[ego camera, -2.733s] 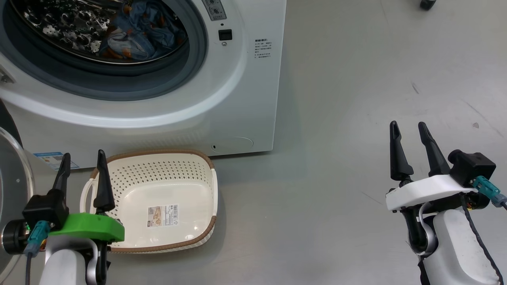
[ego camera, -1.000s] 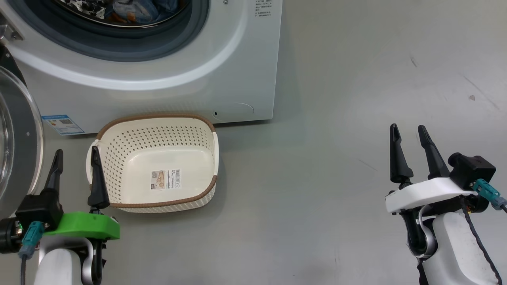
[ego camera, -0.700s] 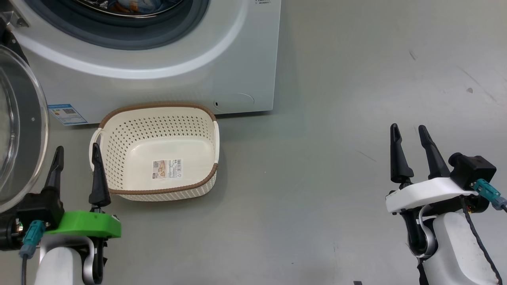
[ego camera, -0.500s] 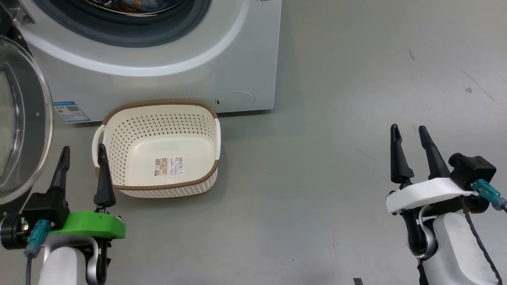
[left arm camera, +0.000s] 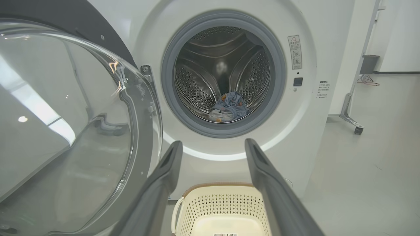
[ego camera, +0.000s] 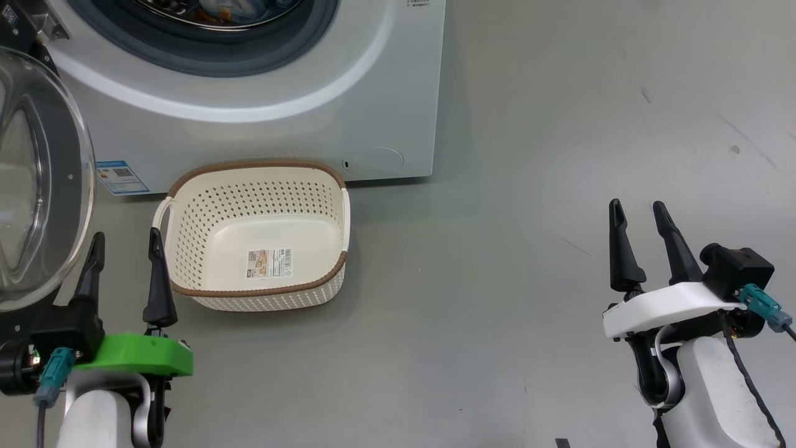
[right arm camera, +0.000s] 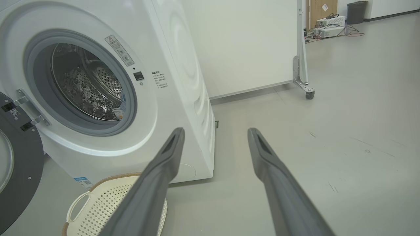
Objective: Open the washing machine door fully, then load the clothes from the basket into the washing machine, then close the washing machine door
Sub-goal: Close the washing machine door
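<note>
Both grippers stand spread and empty: the left gripper (ego camera: 125, 238) hangs low between the open door (left arm camera: 98, 137) and the basket (ego camera: 255, 166), near each, and the right gripper (ego camera: 635, 206) is well off to the right above bare floor (ego camera: 497, 249). The basket sits empty just before the foot of the washer (ego camera: 280, 137), and the clothes (left arm camera: 229, 108) lie in a heap at the front bottom of the drum (left arm camera: 197, 88), so by my reading only the closing is left. The heap rests close to the grey seal (left arm camera: 226, 129); if a fold trails onto it, the door would pinch cloth and fail to latch. The door's domed glass (left arm camera: 49, 98) looks slick, so a push there could slide off; the dark ring (ego camera: 78, 186) looks the safer place. The left gripper is near the door's swing, and a hasty sweep might knock the basket or jam against the rim. Too soft a push could leave the door ajar. As for writing, the blue sticker (ego camera: 121, 177) low on the washer carries a code block, the basket's sticker (ego camera: 269, 262) a barcode, the grey warning label (left arm camera: 295, 52) pictograms, and small dark lines (left arm camera: 323, 90) sit beside the latch socket (left arm camera: 298, 81); none is legible, and no brand name can be made out.
</note>
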